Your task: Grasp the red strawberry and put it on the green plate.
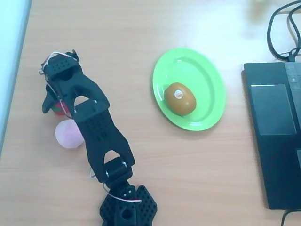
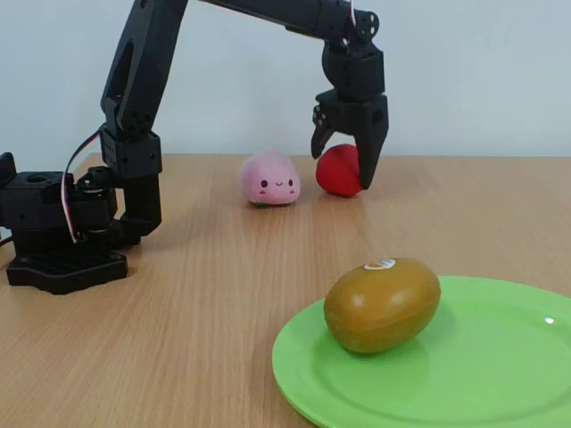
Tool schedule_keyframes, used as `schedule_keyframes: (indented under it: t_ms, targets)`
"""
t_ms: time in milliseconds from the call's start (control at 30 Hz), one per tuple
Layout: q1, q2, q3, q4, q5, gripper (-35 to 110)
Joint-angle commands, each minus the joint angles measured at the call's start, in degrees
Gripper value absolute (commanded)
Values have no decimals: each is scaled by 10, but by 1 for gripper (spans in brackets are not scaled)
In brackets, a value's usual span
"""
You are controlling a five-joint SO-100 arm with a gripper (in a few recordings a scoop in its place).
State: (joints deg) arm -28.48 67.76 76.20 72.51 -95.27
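Note:
The red strawberry (image 2: 339, 176) rests on the wooden table at the back, to the right of a pale pink round fruit (image 2: 269, 178). My gripper (image 2: 343, 166) hangs over it, open, one finger on each side of the strawberry, tips close to the tabletop. From overhead, the gripper (image 1: 55, 106) covers most of the strawberry (image 1: 59, 111), leaving a red sliver showing. The green plate (image 1: 211, 89) lies to the right, well apart from the gripper, and shows in the foreground of the fixed view (image 2: 508, 374).
A brown-orange oval fruit (image 1: 179, 98) with a white spot lies on the plate. The pink fruit (image 1: 69, 134) sits beside the arm's forearm. A black laptop (image 1: 277, 132) and cables (image 1: 282, 33) occupy the right edge. The arm's base (image 1: 127, 209) stands at the bottom.

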Motion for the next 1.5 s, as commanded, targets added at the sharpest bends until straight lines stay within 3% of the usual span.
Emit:
schedule_keyframes:
  t_ms: [0, 367, 900, 1133, 1467]
  targets:
    - [-13, 7, 1, 5, -2, 46]
    - [-16, -2, -10, 5, 16, 26]
    - [-22, 27, -25, 7, 47, 25]
    - [-19, 96, -30, 20, 119, 25]
    - [16, 187, -119, 123, 242, 23]
